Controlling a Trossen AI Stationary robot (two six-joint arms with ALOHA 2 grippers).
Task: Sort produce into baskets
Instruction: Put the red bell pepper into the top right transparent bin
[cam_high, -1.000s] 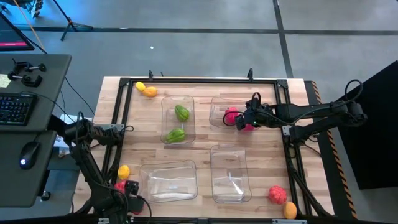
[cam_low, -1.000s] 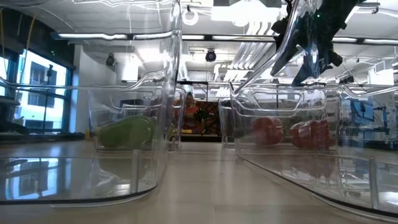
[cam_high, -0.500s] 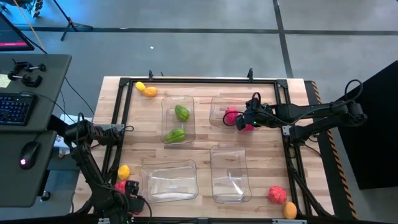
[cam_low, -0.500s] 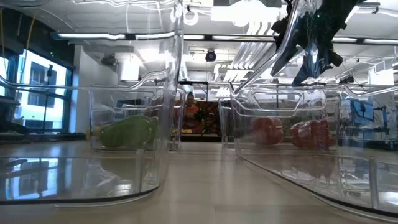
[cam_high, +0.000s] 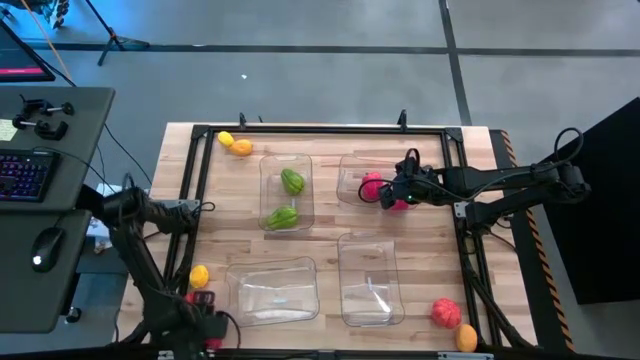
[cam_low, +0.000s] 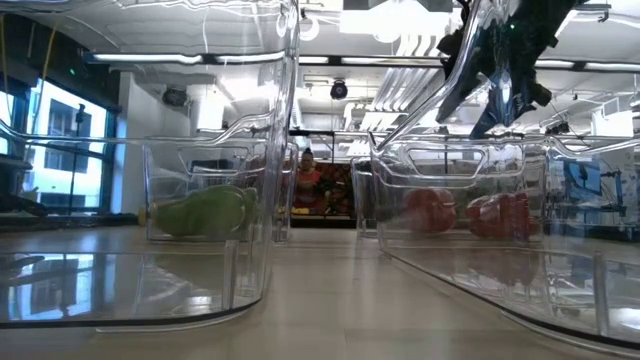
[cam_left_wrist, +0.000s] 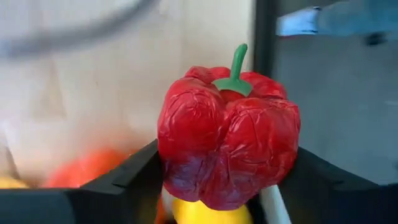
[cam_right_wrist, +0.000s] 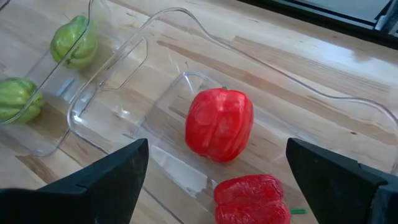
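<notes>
My left gripper (cam_high: 200, 305) is at the table's near left corner, shut on a red bell pepper (cam_left_wrist: 227, 149) with a green stem. A yellow piece (cam_left_wrist: 199, 211) and an orange one (cam_left_wrist: 87, 168) lie close behind it. My right gripper (cam_high: 398, 192) hangs open over the far right basket (cam_high: 350, 165), where two red peppers (cam_right_wrist: 219, 124) (cam_right_wrist: 252, 198) lie on the bottom. The far left basket (cam_high: 270, 160) holds two green pieces (cam_high: 292, 181) (cam_high: 282, 217). Both near baskets (cam_high: 272, 290) (cam_high: 370, 280) show nothing inside. My left gripper pinches the red pepper between its two fingers (cam_left_wrist: 124, 186), one on each bulging side (cam_left_wrist: 168, 168) of its lower half. The stem end points up. I cannot tell whether the pepper is lifted clear of the table.
Loose produce: a yellow (cam_high: 225, 139) and an orange piece (cam_high: 241, 147) at the far left, a yellow one (cam_high: 199, 275) by my left gripper, a red (cam_high: 446, 312) and an orange one (cam_high: 466, 336) at the near right. A black frame (cam_high: 320, 130) rims the table.
My left arm has shifted a little toward the table's left edge at the near left corner.
</notes>
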